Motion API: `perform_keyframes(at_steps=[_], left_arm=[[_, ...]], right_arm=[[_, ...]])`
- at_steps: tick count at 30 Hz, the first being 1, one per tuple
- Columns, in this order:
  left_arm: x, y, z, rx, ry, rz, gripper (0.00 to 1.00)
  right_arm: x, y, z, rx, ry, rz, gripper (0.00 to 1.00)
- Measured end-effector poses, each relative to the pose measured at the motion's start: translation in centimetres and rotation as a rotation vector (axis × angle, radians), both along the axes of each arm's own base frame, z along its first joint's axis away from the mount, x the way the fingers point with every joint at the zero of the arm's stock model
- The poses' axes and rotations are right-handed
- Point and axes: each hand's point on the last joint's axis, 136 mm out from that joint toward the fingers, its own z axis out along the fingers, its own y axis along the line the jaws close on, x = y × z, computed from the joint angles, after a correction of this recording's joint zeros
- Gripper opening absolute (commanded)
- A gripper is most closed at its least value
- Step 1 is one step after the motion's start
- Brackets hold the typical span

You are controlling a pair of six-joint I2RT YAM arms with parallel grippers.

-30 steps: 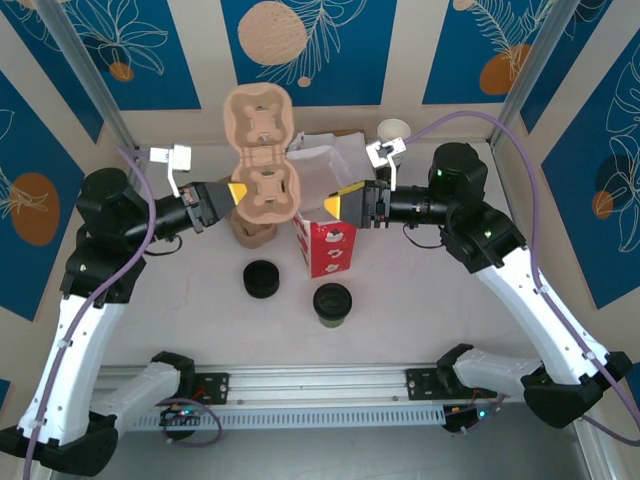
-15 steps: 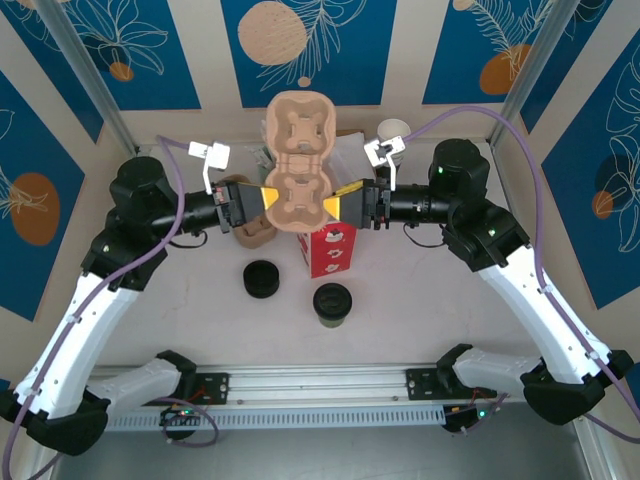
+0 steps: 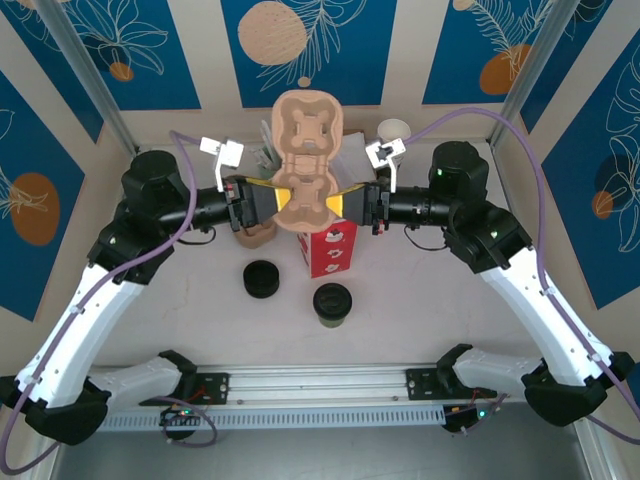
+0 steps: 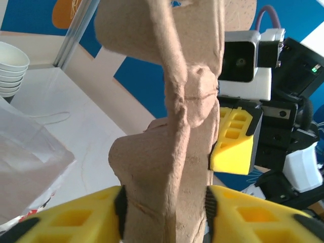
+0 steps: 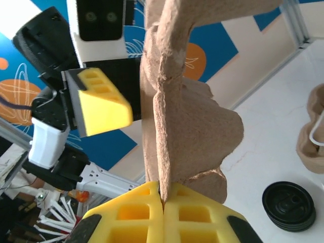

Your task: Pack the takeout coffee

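Carrier (image 3: 308, 165), moulded brown pulp, is held roughly flat in the air above the red-and-white bag (image 3: 328, 250), between the two arms.

Right hand (image 5: 162, 200): yellow fingers pressed together on the carrier's thin rim, a firm pinch.

Left hand (image 4: 163, 210): fingers stand apart, one on each side of the carrier's thicker lower part. From its wrist view the pulp fills the gap, so I cannot tell whether they pinch it or only flank it.

Likely reason for the pose: to keep the carrier roughly flat, each hand taking one side to steady it over the opening.

Takeout coffee (image 3: 333, 303): upright on the worktop (image 3: 420, 300), on the near side of the bag and just apart from it, untouched by either hand. Not yet packed.

Around:
- a squat black puck (image 3: 262, 279) to the coffee's left, apart from it
- a stack of brown carriers (image 3: 252, 233) behind the puck, under the left arm
- a stack of white cups (image 3: 393, 129) at the back, beside the right arm

In the way: both hands are taken up with the carrier, which hangs over the bag's mouth. Judged from here, the carrier has to be placed before the cup can go in.
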Motion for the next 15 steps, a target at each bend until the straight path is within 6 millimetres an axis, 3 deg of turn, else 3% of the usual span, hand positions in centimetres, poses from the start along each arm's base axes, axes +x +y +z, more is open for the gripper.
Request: perform_keyframes(at_steps=[10, 15], left_arm=[[0.1, 1.6, 3.4, 0.167, -0.286, 0.061, 0.61], [1.9, 0.5, 3.4, 0.289, -0.385, 0.031, 0.59]], right_arm=[[0.9, -1.7, -1.6, -0.107, 0.097, -0.123, 0.0], [1.6, -1.6, -3.8, -0.182, 0.188, -0.143, 0.0]])
